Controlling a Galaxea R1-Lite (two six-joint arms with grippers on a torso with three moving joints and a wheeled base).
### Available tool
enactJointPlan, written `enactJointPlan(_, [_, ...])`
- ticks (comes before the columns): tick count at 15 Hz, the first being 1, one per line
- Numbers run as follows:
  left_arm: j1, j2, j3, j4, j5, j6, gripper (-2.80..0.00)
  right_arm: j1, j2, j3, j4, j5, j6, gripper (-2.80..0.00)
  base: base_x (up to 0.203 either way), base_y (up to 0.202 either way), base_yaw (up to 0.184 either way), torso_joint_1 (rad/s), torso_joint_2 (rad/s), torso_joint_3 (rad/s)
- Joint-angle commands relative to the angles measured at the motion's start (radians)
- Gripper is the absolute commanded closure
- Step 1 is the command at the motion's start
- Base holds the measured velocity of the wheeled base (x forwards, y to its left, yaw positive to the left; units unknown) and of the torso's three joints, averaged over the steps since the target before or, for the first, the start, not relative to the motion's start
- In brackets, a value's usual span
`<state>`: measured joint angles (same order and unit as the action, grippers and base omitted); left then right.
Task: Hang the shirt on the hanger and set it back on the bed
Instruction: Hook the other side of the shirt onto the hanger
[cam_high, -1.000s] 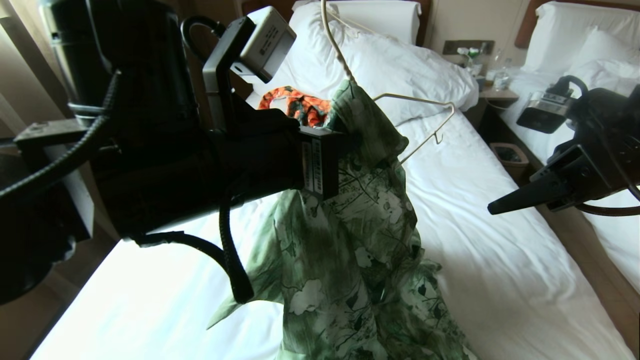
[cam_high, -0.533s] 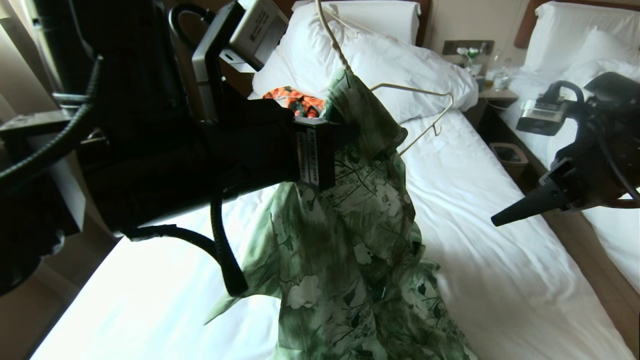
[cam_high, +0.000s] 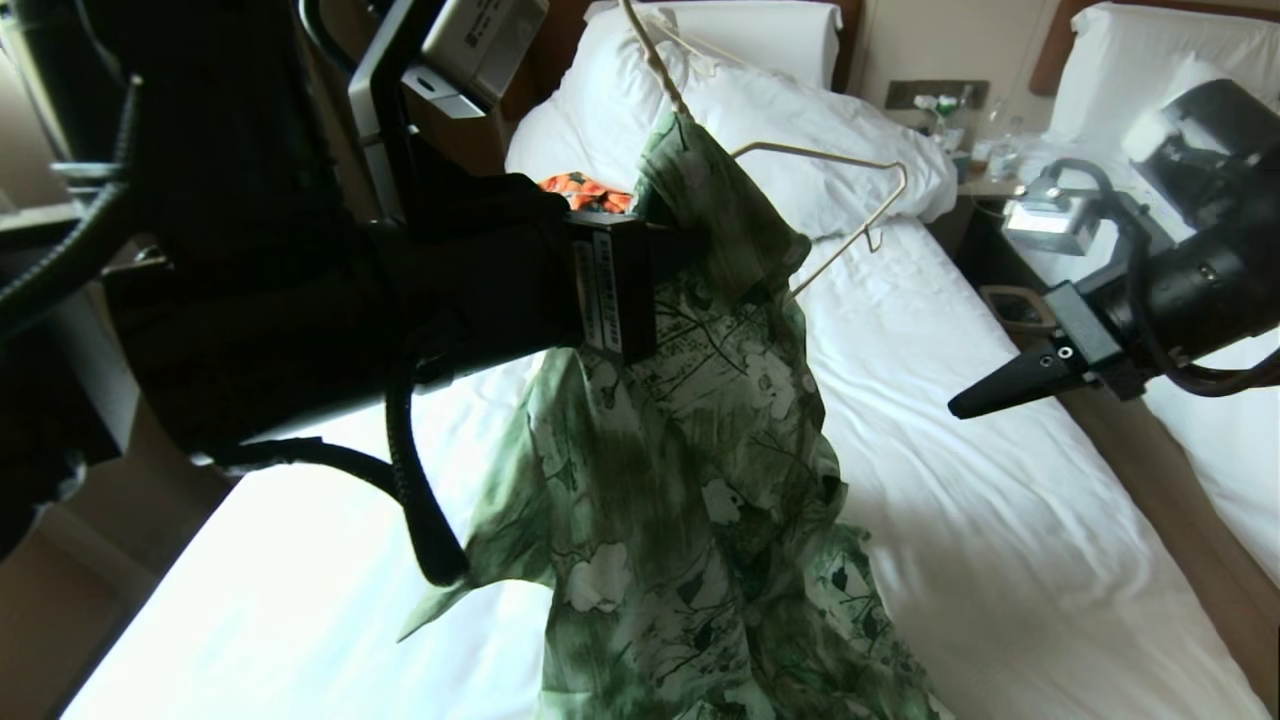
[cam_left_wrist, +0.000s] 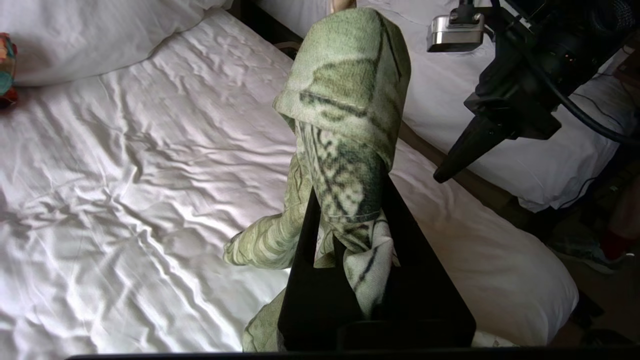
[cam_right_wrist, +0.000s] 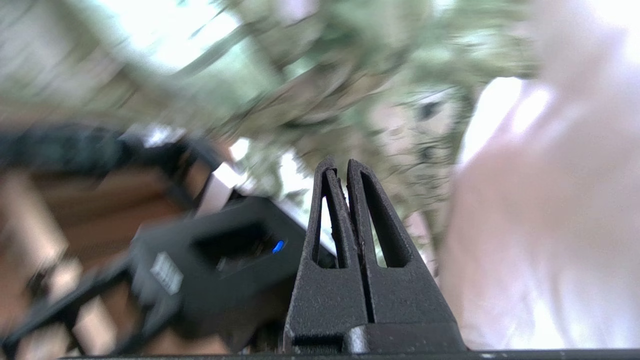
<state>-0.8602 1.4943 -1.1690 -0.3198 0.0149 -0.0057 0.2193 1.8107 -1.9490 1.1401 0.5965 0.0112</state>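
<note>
Shirt (cam_high: 690, 480): thin soft cloth, matt, printed, limp folds. Hanger (cam_high: 850, 215): slender cream frame, smooth, faint sheen; metal or plastic, cannot tell. Bed (cam_high: 1000, 560): white cotton-like sheet, matt, finely creased. Right gripper (cam_high: 962, 405): black plastic, rough grainy matt finish. Left gripper (cam_left_wrist: 350, 250): smooth matt black jaws. Headboard (cam_high: 850, 45): dark wood.

The right gripper (cam_right_wrist: 344, 167) has its two black fingers (cam_right_wrist: 331, 210) pressed together, empty. Beyond the tips, blurred, hangs the green-and-white shirt (cam_right_wrist: 350, 95). Beside it sits a dark arm housing (cam_right_wrist: 220, 260), with white bedding (cam_right_wrist: 550, 225) on the other side.
</note>
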Motion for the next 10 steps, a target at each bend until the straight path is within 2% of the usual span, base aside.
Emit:
enactJointPlan(1, [0.0,-0.003,0.0,-0.002,0.0,0.0,0.0,0.09,-0.015,0.024,-0.018,-0.13,0.086,0.0,0.0,0.0,0.0,0.0,0.0,0.0])
enactJointPlan(4, [0.001,0.004,0.0,-0.002,0.0,0.0,0.0,0.158,-0.043,0.087,-0.079,-0.132,0.107,0.0,0.0,0.0,0.0,0.0,0.0,0.0])
enactJointPlan(7, [0.0,0.001,0.0,-0.004,0.0,-0.001,0.0,0.186,-0.078,0.248,-0.282,-0.132,0.101,0.0,0.0,0.0,0.0,0.0,0.0,0.0])
enactJointPlan(8, [0.001,-0.001,0.0,-0.003,0.0,-0.001,0.0,0.193,-0.083,0.288,-0.351,-0.13,0.086,0.0,0.0,0.0,0.0,0.0,0.0,0.0])
enactJointPlan(10, [0.003,-0.003,0.002,-0.004,0.0,-0.002,0.0,0.205,-0.086,0.316,-0.389,-0.137,0.018,0.0,0.0,0.0,0.0,0.0,0.0,0.0])
